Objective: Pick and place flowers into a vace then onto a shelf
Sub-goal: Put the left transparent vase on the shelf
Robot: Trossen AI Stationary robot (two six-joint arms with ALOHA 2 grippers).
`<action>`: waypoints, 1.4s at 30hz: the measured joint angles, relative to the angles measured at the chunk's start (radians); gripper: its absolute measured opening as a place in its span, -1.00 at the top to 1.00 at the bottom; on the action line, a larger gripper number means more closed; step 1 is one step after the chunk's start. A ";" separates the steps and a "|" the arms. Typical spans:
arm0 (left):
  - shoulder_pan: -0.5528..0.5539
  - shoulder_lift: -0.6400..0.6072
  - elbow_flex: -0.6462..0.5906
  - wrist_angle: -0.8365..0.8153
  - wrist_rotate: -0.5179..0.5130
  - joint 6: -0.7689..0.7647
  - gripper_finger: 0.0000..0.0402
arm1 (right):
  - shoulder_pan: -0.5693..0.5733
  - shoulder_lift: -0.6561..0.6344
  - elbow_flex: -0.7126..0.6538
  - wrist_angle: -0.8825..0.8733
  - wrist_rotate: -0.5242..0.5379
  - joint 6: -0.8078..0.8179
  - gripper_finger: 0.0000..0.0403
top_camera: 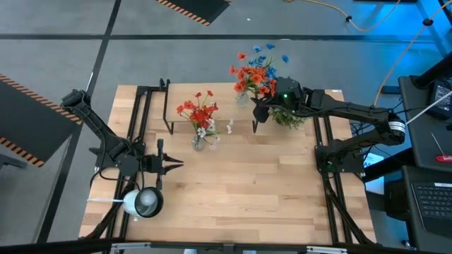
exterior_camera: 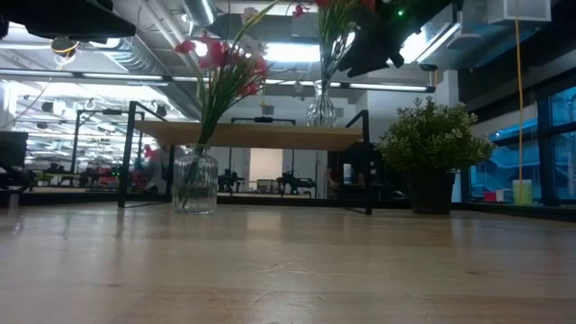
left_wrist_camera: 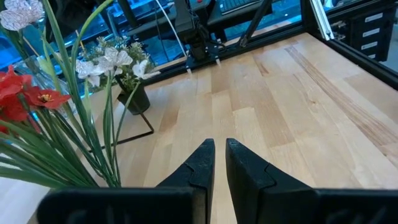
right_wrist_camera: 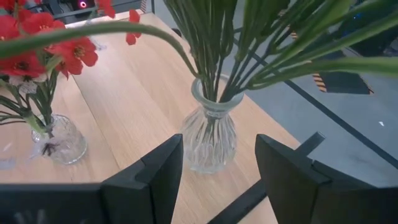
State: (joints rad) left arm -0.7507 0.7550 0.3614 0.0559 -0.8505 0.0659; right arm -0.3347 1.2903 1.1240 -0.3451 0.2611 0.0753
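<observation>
The right tool [right_wrist_camera: 214,180] hangs above the shelf [top_camera: 212,95] with its two dark fingers spread wide and nothing between them; a ribbed clear glass vase [right_wrist_camera: 210,134] stands just beyond the fingertips, apart from them. That vase sits near the shelf's right end and carries a bunch of flowers [top_camera: 256,74]: thin green stems that fan out upward into red and orange blooms, with a few blue ones at the far side.

A second, rounder glass vase [top_camera: 199,140] stands on the table [top_camera: 247,190] just in front of the shelf, holding red blooms and some small white ones on long green stems.

The left tool [top_camera: 175,164] is held high over the table's left side, well apart from both vases, its fingers nearly together and gripping nothing.

A bushy green plant in a dark pot [exterior_camera: 430,153] stands beside the shelf's right end. No writing or label can be read on anything.
</observation>
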 joint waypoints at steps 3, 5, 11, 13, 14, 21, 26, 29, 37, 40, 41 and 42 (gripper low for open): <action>0.000 0.000 0.000 0.000 0.000 0.000 0.83 | 0.000 0.000 0.000 0.000 0.000 0.001 -0.01; 0.000 0.000 0.000 0.000 0.000 0.000 0.83 | 0.000 0.000 0.000 0.000 0.000 0.001 -0.01; 0.000 0.000 0.000 0.000 0.000 0.000 0.83 | 0.000 -0.004 0.000 -0.055 0.006 0.002 -0.01; 0.000 0.000 0.000 0.000 0.000 0.000 0.83 | 0.000 -0.009 0.000 -0.072 0.007 0.003 -0.01; 0.000 0.000 0.000 0.000 0.000 0.000 0.83 | 0.000 -0.013 0.000 -0.082 0.007 0.003 -0.01; 0.000 0.000 0.000 0.000 0.000 0.000 0.83 | 0.000 -0.061 0.000 -0.095 0.008 0.013 -0.01; 0.000 0.000 0.000 0.000 0.000 0.000 0.83 | 0.013 -0.090 0.000 -0.113 0.010 0.025 -0.01; 0.000 0.000 0.000 0.000 0.000 0.000 0.83 | 0.031 -0.091 0.000 -0.121 0.011 0.025 -0.01; 0.000 0.000 0.000 0.000 0.000 -0.004 0.83 | 0.067 -0.093 0.000 -0.168 0.071 0.044 -0.01; 0.000 0.000 0.000 0.000 0.000 -0.004 0.83 | 0.069 -0.093 0.000 -0.186 0.070 0.055 -0.01; 0.000 0.000 0.000 0.000 0.000 -0.004 0.83 | 0.069 -0.093 0.000 -0.197 0.071 0.060 -0.01; 0.000 0.000 0.000 0.000 0.000 -0.005 0.83 | 0.068 -0.093 0.000 -0.208 0.074 0.073 -0.01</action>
State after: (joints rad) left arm -0.7508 0.7547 0.3614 0.0561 -0.8505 0.0608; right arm -0.2667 1.1969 1.1240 -0.5535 0.3353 0.1480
